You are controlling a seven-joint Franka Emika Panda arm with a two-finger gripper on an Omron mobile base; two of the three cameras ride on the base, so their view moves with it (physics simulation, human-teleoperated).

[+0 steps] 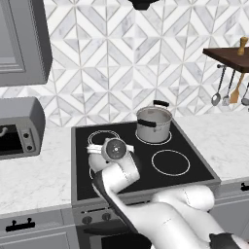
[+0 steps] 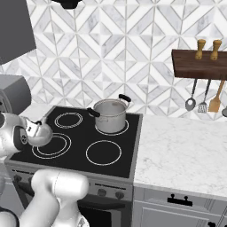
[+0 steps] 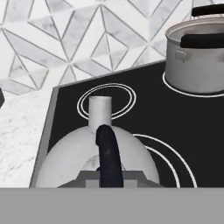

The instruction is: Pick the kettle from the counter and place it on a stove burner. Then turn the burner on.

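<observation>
Hand view, nearest first: the kettle [image 3: 70, 157] is sitting right under the camera at 6 o'clock, a smooth pale grey dome with a short cylindrical spout at its 12 and a thin dark glossy handle arching upright over the top. The claw's fingertips are visible there at the bottom, clenched on the handle from both sides.

The kettle is held just above the stove burner [image 3: 168, 162], two concentric white rings on black glass, whose arcs are curving out at the kettle's 3 o'clock. In the right base view the kettle [image 2: 41, 134] is showing at the 10 o'clock edge of that burner [image 2: 52, 146], partly hidden by the white wrist.

Left base view: the white arm's round wrist is covering the front-left part of the cooktop [image 1: 194, 165], a flat glossy black slab.

Further out, a smaller double-ringed circle [image 3: 106, 100] is showing at the kettle's 12 o'clock. A single-ring circle [image 2: 103, 152] is lying at the burner's 3 o'clock. A taller brushed steel pot [image 2: 110, 115] with black handles is standing on the back-right ring.

The white veined marble surface [image 2: 181, 150] is flanking the cooktop. Behind it, a geometric marble-tile wall [image 2: 111, 53] is carrying a dark wooden shelf [image 2: 199, 62] with hanging utensils.
</observation>
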